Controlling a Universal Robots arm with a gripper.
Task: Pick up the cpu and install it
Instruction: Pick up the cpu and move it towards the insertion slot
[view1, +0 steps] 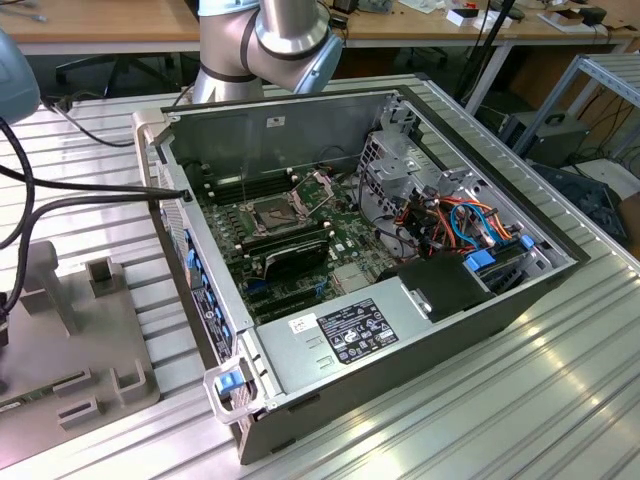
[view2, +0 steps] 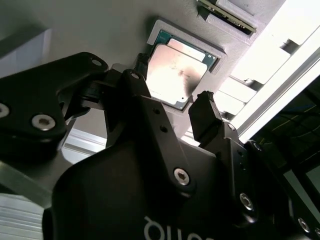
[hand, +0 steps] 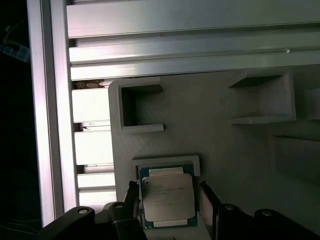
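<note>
Black claw (hand: 169, 196) at the grey plastic holder (hand: 210, 125).
Jaws open, straddling the small silvery square cpu (hand: 167, 200) lying in its recess.

One cpu (hand: 166, 201), one gray tray (hand: 225, 125), one open computer case (view1: 270, 130). One robot arm (view1: 272, 38). One gripper (hand: 170, 195), two fingers (hand: 209, 200).

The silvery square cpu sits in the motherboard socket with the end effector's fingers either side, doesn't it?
No: both wrist views show the silvery square cpu in a recess of the grey tray, with fingers of the black end effector either side.
</note>
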